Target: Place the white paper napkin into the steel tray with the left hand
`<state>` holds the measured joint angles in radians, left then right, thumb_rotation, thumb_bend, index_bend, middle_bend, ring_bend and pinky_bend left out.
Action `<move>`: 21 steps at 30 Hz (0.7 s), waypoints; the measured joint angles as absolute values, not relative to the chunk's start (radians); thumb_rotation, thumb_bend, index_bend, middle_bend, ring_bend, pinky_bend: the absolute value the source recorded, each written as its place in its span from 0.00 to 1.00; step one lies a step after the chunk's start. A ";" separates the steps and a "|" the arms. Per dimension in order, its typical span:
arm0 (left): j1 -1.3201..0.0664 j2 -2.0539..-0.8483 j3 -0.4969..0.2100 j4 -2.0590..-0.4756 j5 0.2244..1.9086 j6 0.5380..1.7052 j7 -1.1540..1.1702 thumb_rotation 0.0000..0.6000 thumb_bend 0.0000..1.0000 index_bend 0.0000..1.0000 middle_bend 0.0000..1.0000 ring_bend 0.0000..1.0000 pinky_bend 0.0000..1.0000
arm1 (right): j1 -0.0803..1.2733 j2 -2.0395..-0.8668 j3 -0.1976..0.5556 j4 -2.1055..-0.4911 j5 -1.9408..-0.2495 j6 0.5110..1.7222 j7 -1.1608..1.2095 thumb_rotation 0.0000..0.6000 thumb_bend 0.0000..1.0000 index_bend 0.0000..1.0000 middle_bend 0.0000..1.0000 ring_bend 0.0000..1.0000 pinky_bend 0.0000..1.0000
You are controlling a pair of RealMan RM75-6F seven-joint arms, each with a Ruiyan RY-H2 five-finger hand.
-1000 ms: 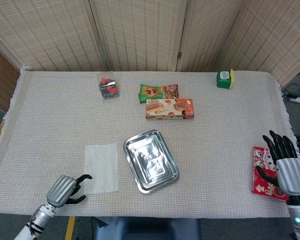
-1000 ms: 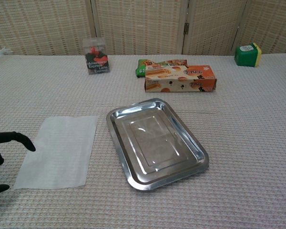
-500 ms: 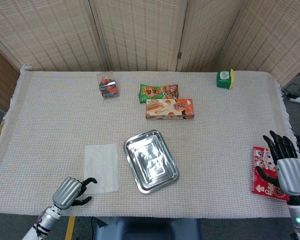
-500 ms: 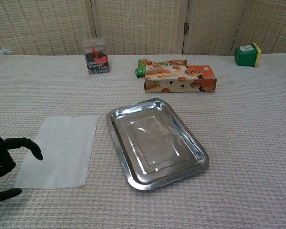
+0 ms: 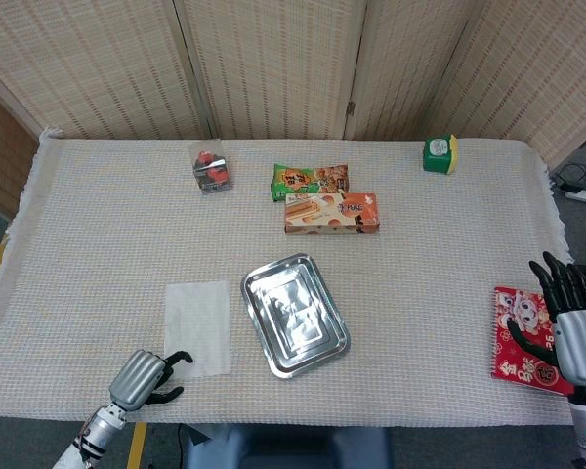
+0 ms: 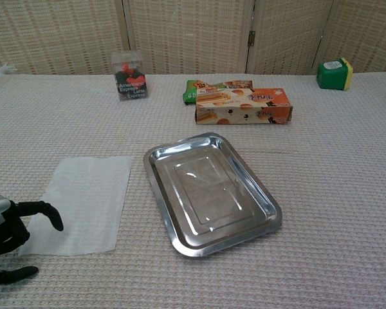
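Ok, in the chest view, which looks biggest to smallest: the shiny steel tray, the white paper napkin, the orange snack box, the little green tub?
1. Steel tray
2. White paper napkin
3. Orange snack box
4. Green tub
The box and tub sit farther away, so their true sizes are unsure.

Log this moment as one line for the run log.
left hand: open, at napkin near corner | napkin: flat on table, outside tray | right hand: open, idle
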<state>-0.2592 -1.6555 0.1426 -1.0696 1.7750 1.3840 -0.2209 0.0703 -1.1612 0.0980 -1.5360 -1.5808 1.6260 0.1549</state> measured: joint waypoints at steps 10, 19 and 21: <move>-0.260 -1.705 0.143 -0.968 1.776 1.410 -0.233 1.00 0.38 0.38 1.00 1.00 1.00 | 0.070 -1.169 0.088 -1.537 -1.599 1.628 0.158 1.00 0.33 0.00 0.00 0.00 0.00; -0.255 -1.729 0.148 -0.912 1.762 1.413 -0.234 1.00 0.40 0.37 1.00 1.00 1.00 | 0.063 -1.176 0.095 -1.526 -1.606 1.657 0.156 1.00 0.33 0.00 0.00 0.00 0.00; -0.257 -1.735 0.146 -0.904 1.761 1.415 -0.233 1.00 0.40 0.35 1.00 1.00 1.00 | 0.062 -1.179 0.096 -1.524 -1.612 1.665 0.153 1.00 0.33 0.00 0.00 0.00 0.00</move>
